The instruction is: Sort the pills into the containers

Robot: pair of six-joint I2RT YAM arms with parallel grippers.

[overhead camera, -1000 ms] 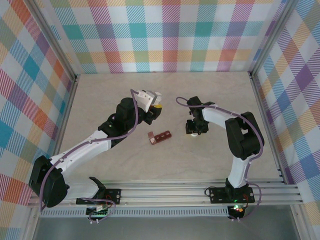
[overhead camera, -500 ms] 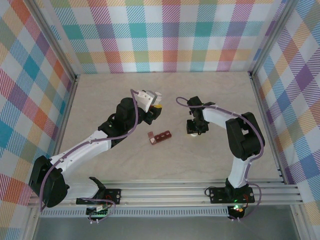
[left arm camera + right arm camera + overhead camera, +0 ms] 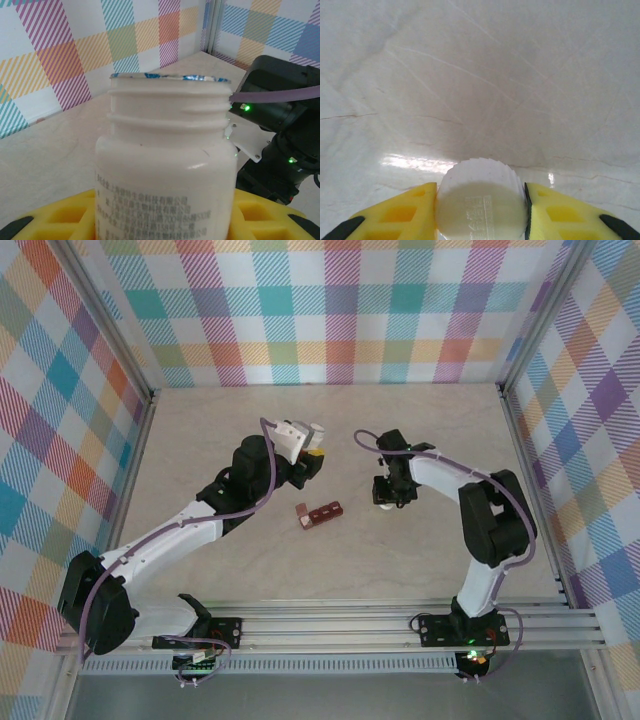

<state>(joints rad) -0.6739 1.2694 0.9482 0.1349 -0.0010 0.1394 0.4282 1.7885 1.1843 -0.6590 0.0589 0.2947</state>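
Two holds near the dark red-brown plastic compartment strip (image 3: 320, 513): left gripper (image 3: 315, 447), white cylindrical bottle (image 3: 165, 160); right gripper (image 3: 386, 502), white ribbed cap (image 3: 481, 200).

Small grey Chinese print crosses the white bottle (image 3: 165, 170) below its threaded neck (illegible). The white cap (image 3: 481, 202) bears embossing, equally unreadable.

Containers (image 3: 319, 513) on table (image 3: 200, 420). Bottle (image 3: 167, 165) in my left gripper (image 3: 311, 448), behind and left of containers. Cap (image 3: 481, 200) in my right gripper (image 3: 387, 500), right of containers, close over table.
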